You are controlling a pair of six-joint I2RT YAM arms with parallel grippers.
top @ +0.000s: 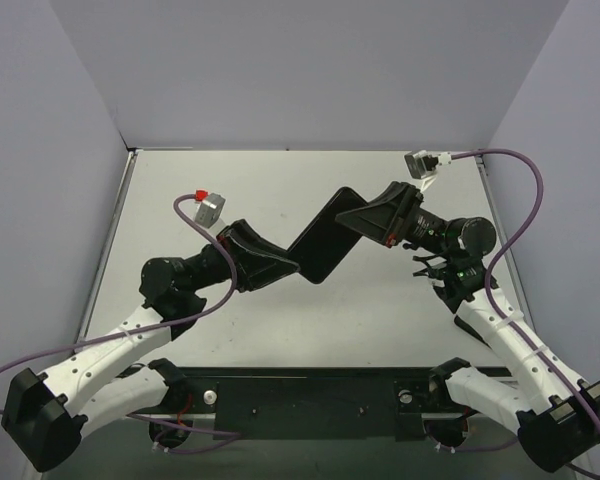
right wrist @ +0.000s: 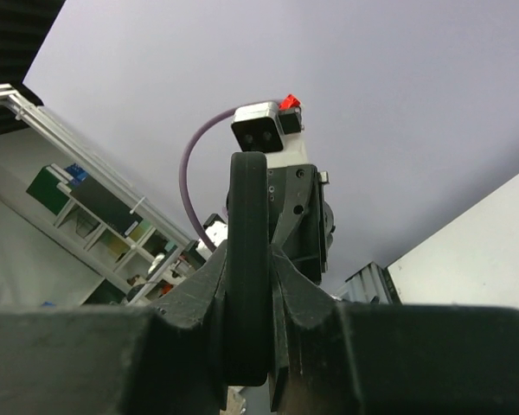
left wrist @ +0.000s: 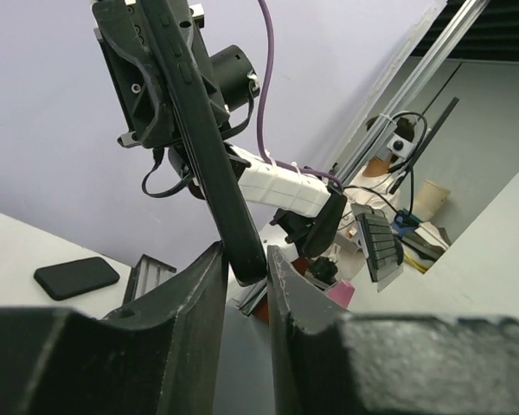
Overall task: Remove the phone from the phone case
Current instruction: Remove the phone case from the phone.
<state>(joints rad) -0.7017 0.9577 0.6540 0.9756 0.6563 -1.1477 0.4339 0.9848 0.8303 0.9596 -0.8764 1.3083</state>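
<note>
Both arms up off the table (top: pixel 400 330), meeting mid-workspace. The phone (top: pixel 325 235) hangs in the air between them, slanted, its lower end toward the L arm and its upper end toward the R arm. L gripper (top: pixel 292 268) is letting go of the lower end. In the L wrist cam the phone (left wrist: pixel 203 147) runs edge-on up out of the gripper (left wrist: pixel 246 259), both fingers (left wrist: pixel 203 294) opening away from its faces, so it is no longer closed down to the phone's thickness. R gripper (top: pixel 352 215) has the upper end, and the R wrist cam shows it: a thick black rounded edge (right wrist: pixel 248 216) standing upright between the R fingers (right wrist: pixel 298 285), gripper (right wrist: pixel 249 277) clamped onto it. Side buttons are visible on the phone's edge in the L wrist cam. Case (right wrist: pixel 248 181) — I read the rounded rim as the case on the handset, but I can't separate the two in any view, everything being black on black. A dark flat slab (left wrist: pixel 76 277) lies on a pale surface at the L wrist cam's lower left; can't tell what it is.
</note>
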